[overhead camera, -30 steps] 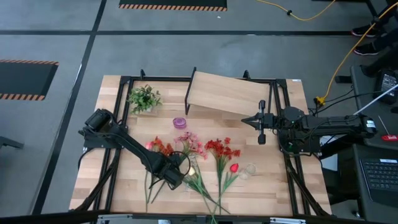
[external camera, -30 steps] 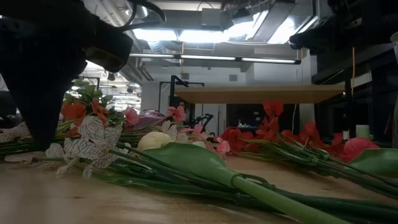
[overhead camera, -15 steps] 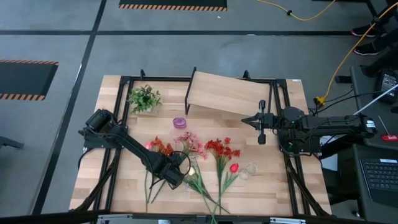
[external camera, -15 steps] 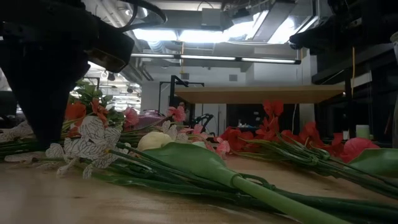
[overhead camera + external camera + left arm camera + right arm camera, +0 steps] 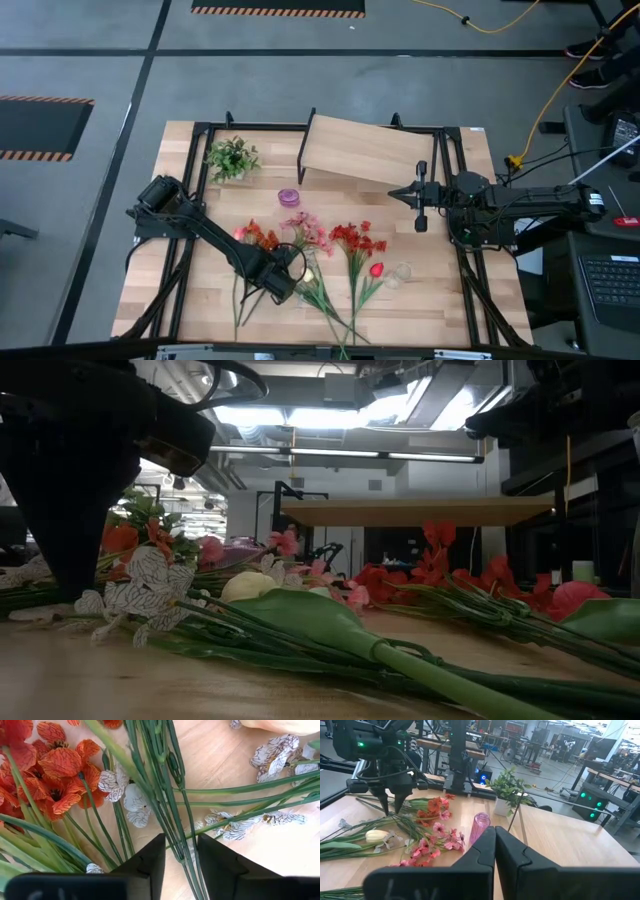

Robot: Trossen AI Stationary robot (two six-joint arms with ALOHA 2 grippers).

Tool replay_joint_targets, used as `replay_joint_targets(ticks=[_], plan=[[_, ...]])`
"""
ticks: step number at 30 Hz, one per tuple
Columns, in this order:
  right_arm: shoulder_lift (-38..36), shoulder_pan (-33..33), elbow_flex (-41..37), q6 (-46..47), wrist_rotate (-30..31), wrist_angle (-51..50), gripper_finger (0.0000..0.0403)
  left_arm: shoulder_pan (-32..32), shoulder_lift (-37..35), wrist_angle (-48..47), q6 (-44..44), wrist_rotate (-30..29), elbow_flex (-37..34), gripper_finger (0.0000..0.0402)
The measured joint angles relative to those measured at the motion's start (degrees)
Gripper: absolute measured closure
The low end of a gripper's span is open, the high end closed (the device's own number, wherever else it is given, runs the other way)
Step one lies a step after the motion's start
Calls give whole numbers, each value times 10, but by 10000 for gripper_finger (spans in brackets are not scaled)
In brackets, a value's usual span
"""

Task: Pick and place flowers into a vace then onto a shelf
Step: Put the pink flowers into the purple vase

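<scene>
high: overhead, whole table | low: tabletop-level | both share flowers [image 5: 310,250], shelf [image 5: 415,510] probably

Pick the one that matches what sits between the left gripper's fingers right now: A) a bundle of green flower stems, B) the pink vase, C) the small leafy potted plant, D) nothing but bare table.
A: in the left wrist view the left gripper straddles thin green stems of the flowers on the table.

a small bushy green plant [image 5: 232,158] in a white pot stands near a far corner of the light-wood surface [image 5: 200,290], well apart from a yellow cable [image 5: 545,108] trailing over the grey floor [image 5: 100,70].
</scene>
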Motion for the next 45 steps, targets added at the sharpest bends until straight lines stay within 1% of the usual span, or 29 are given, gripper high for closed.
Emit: replay_joint_targets(ticks=[5,13,16,19,20,30,39,45], plan=[[0,0,0,0,0,0,391,0,0,0,0,0,0,321],[0,0,0,0,0,0,391,0,0,0,9,6,0,326],[0,0,0,0,0,0,391,0,0,0,15,10,0,348],[0,0,0,0,0,0,391,0,0,0,4,8,0,385],[0,0,0,0,0,0,391,0,0,0,0,9,0,392],[0,0,0,1,0,0,391,0,-14,0,-3,10,0,398],[0,0,0,1,0,-4,391,-5,-79,-8,11,-45,0,399],[0,0,0,1,0,-5,391,-5,-118,-71,10,-69,0,399]])
